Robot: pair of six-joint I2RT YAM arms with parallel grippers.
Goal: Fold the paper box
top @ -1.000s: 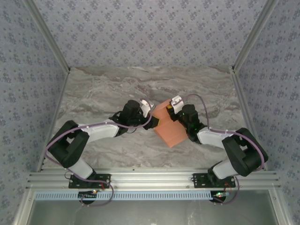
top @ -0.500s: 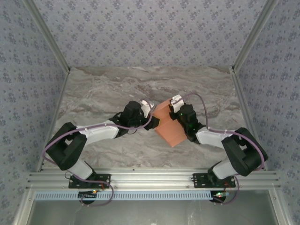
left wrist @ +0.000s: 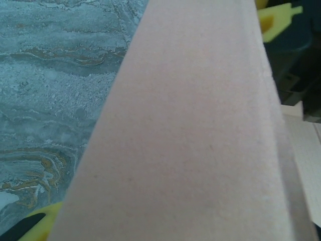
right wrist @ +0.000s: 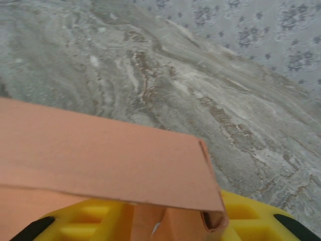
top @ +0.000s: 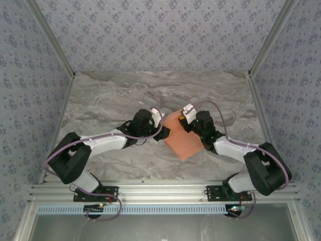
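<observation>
Paper box (top: 183, 141) — orange card, part-folded, middle of the tabletop (top: 100, 100). Left hand (top: 164, 126) grasps its left edge (card between yellow pads (left wrist: 276, 21)). Right hand (top: 185, 116) at its far corner — grip cannot be told.

From above and behind, we look down on the whole tabletop (top: 110, 95); both wrist cameras press close against the same paper box (top: 181, 140).
</observation>
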